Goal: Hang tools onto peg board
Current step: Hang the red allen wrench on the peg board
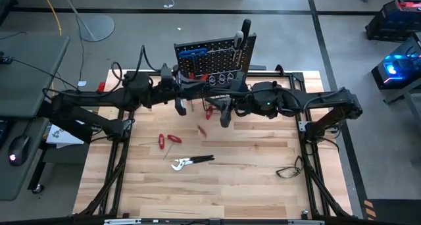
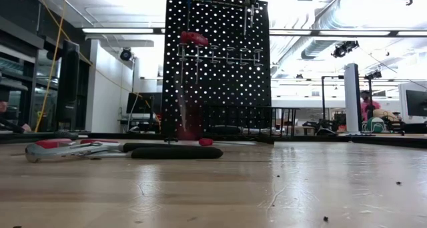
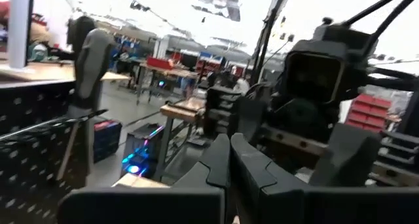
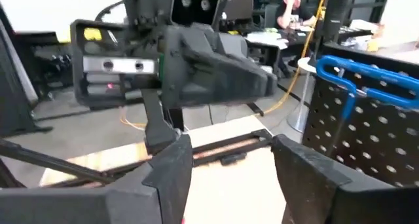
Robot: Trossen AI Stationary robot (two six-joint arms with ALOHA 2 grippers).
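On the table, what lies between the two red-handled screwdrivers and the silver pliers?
Nothing: the high view shows bare wood between the two red-handled screwdrivers and the silver pliers with black handles, on the light wooden table.

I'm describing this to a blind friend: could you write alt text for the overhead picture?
Two dark robot arms meet at a black peg board standing at the far edge of a wooden table, the left gripper shut and the right gripper open. Blue hex keys hang on the board; red screwdrivers and pliers lie on the table.
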